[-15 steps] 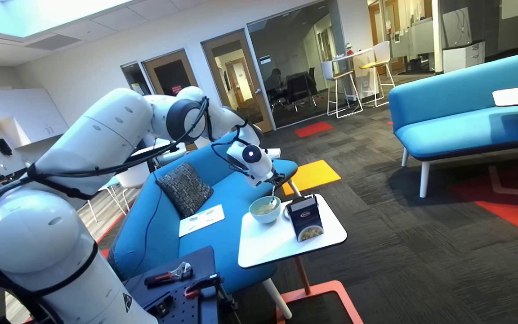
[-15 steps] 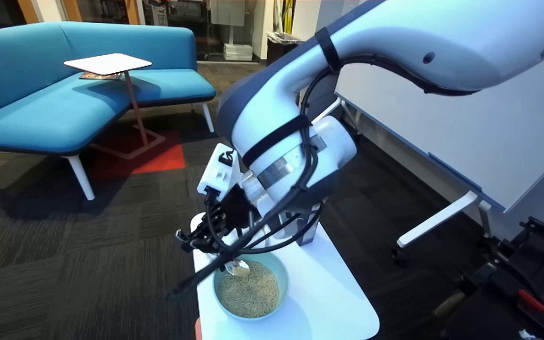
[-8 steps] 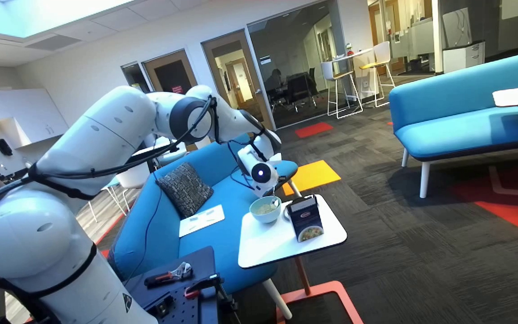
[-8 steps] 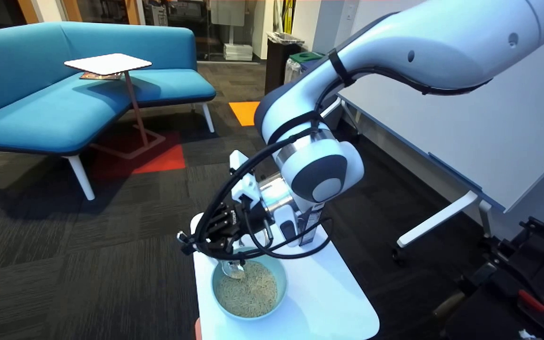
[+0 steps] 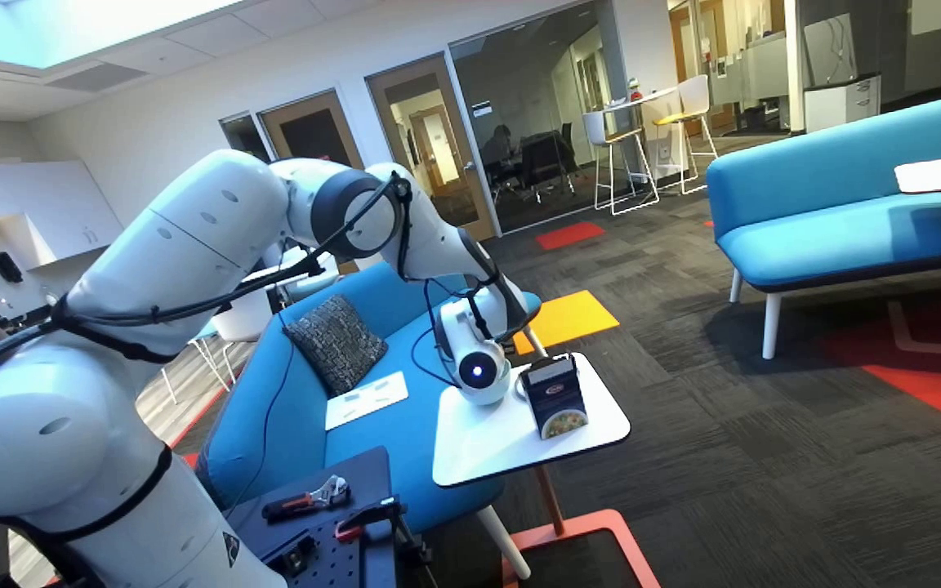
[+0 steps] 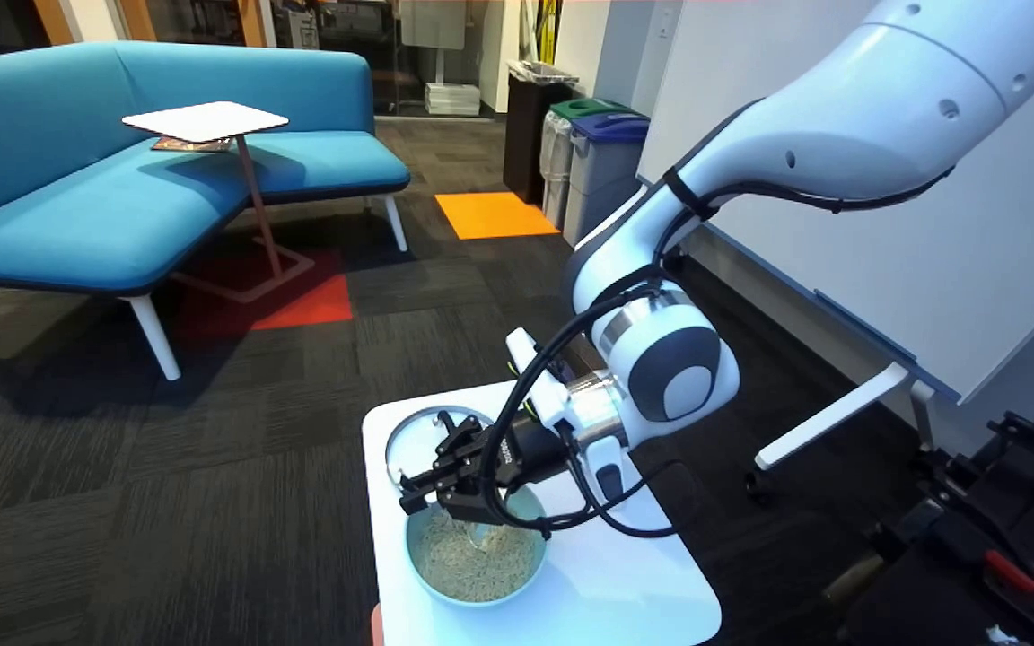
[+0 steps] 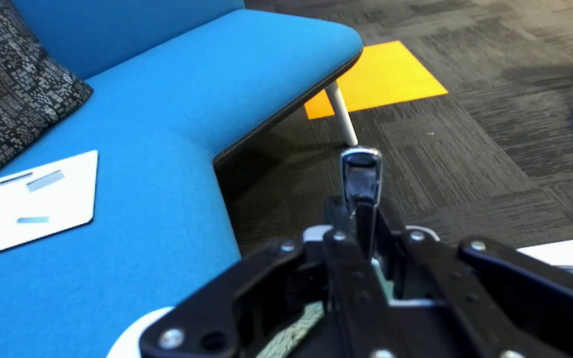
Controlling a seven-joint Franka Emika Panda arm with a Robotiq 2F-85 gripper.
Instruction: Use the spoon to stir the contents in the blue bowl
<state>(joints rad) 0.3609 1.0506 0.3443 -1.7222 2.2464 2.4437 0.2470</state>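
Wrist view: spoon [image 7: 361, 174], shiny metal, handle gripped by pincer [image 7: 364, 215]. Exterior view: blue bowl [image 6: 526, 505] on tabletop [image 6: 611, 597], pale grain [image 6: 472, 570] inside; spoon head apparently dug in. Expected handling: spoon light, stiff, slippery, best held high on handle; bowl probably breakable.

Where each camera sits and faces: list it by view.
Wrist view: behind the gripper, facing past the spoon to the blue sofa; only gripper shows.
An exterior view: near the arm, facing along it to the white table; arm mostly shown, gripper hidden.
An exterior view: raised near the white table, facing down over the blue bowl; outer arm and gripper show.
Both exterior views share arm, white table and blue bowl.
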